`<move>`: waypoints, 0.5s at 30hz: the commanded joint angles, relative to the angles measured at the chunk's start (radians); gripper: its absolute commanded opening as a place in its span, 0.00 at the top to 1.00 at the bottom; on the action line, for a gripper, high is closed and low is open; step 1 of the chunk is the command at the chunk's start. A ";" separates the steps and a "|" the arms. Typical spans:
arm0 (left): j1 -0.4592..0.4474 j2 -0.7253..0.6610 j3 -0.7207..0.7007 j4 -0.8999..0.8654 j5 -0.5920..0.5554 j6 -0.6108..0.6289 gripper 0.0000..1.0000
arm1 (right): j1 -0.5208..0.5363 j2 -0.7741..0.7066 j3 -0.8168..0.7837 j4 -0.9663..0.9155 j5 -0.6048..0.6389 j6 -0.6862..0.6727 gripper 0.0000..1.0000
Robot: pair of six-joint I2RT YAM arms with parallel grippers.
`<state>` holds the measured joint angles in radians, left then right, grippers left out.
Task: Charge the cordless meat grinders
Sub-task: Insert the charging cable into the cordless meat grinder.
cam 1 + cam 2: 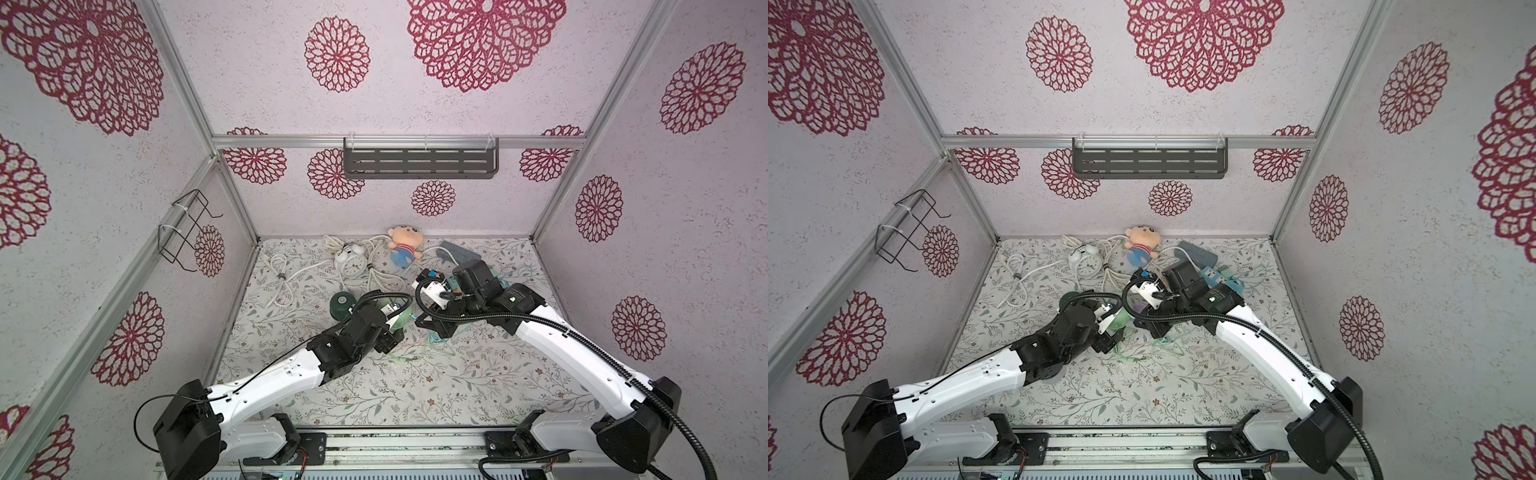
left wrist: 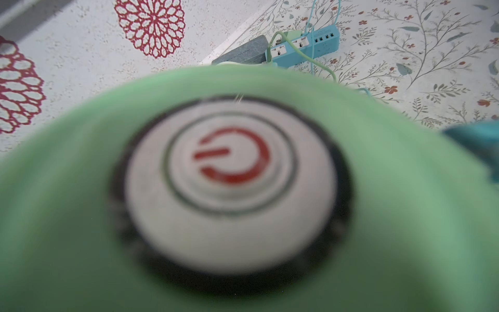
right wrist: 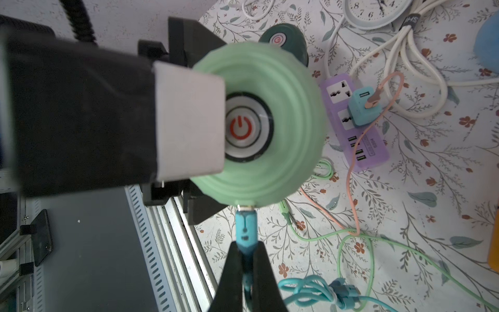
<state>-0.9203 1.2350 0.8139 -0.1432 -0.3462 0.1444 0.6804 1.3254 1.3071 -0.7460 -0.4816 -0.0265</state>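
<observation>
The light green meat grinder has a silver top button with a red power mark and fills the left wrist view. My left gripper is shut on it, black fingers on two opposite sides in the right wrist view. My right gripper is shut on a teal charging plug. The plug's metal tip is at the light green grinder's side. Just to the left stands the dark green grinder, untouched.
A purple power strip with a teal adapter and a pink cable lies beside the grinder. A blue power strip, a white alarm clock, a plush doll and white cords lie at the back. Green cable loops on the mat.
</observation>
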 commanded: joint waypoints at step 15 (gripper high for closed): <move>-0.240 -0.015 0.059 -0.005 0.173 0.021 0.32 | -0.025 0.070 0.082 0.361 -0.057 0.027 1.00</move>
<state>-1.0046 1.2343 0.8223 -0.2241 -0.4683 0.0757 0.6693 1.3838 1.3506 -0.8433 -0.5400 -0.0322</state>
